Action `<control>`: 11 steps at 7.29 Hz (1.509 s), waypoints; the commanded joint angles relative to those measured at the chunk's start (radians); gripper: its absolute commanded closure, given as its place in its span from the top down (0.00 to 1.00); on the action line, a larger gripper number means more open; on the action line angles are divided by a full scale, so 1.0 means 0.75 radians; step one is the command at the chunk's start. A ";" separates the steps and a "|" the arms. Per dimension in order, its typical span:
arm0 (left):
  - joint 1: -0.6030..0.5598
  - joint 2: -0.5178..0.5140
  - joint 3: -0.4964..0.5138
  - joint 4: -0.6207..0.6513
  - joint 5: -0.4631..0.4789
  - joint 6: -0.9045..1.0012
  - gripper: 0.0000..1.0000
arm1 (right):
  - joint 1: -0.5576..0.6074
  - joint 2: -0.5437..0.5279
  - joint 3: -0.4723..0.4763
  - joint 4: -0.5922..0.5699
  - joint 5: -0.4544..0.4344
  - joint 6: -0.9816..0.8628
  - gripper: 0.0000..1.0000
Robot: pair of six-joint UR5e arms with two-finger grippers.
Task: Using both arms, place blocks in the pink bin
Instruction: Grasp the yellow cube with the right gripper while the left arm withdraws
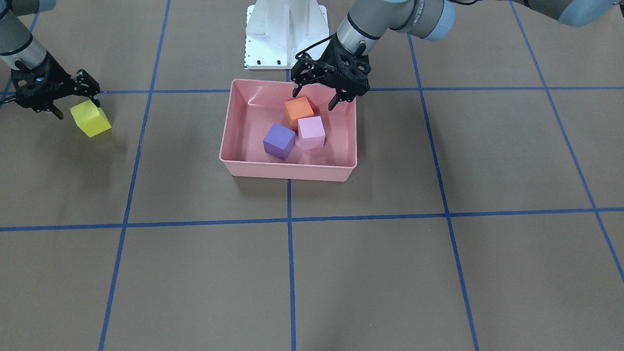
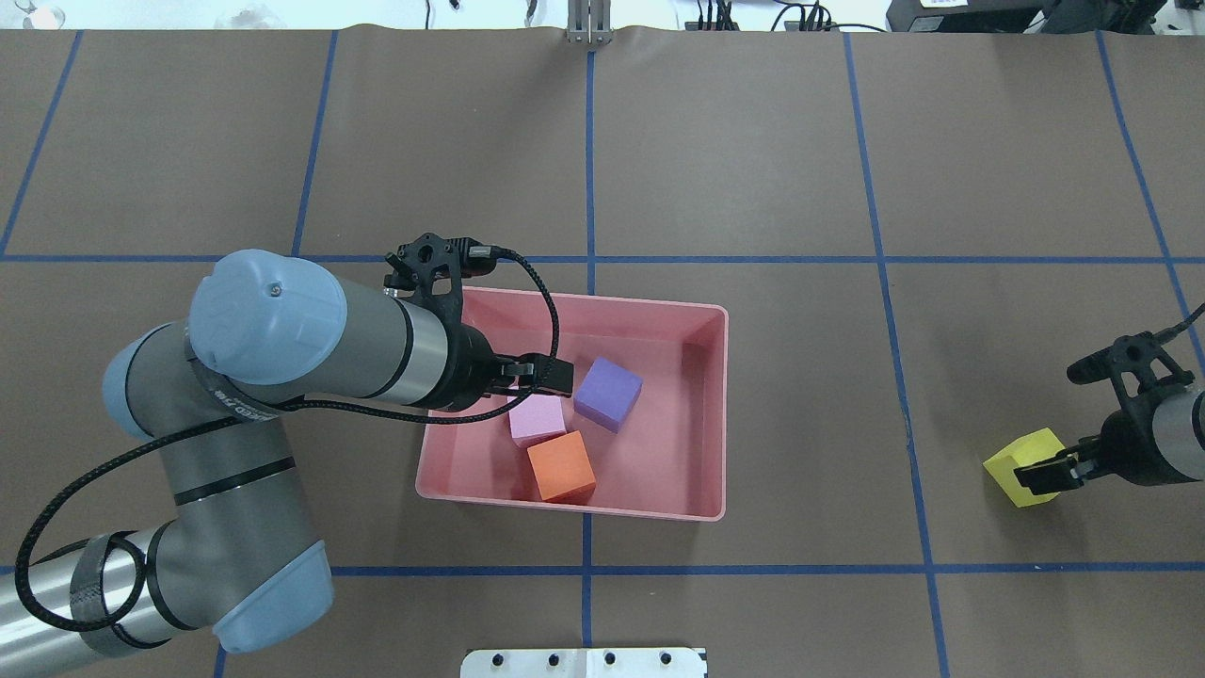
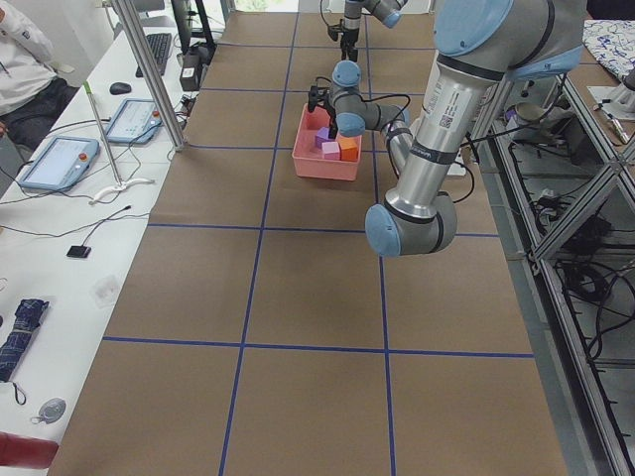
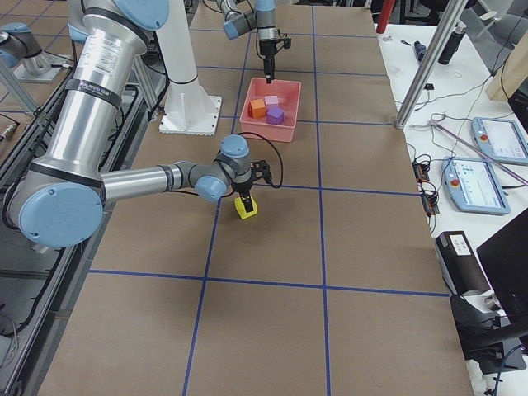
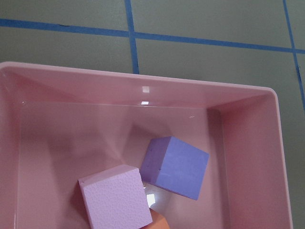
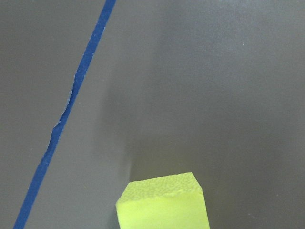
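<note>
Yellow out on the right: the right gripper is at the yellow block (image 2: 1024, 463), cube tilted on an edge, though hard to tell whether it is pinched or whether it is clear of the table. Needs a long carry leftward, with the pink bin (image 2: 715, 424) well apart on the left and only the right arm anywhere near the cube. Holds the orange block (image 2: 561, 466), light pink block (image 2: 537, 421) and purple block (image 2: 608, 393) already, matte equal cubes bunched together, under the left gripper (image 1: 316, 96), spread and empty above them.
</note>
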 commanded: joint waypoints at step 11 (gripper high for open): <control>-0.579 0.462 -0.188 0.325 -0.385 1.213 1.00 | 0.282 0.475 0.109 -0.351 0.320 0.668 0.00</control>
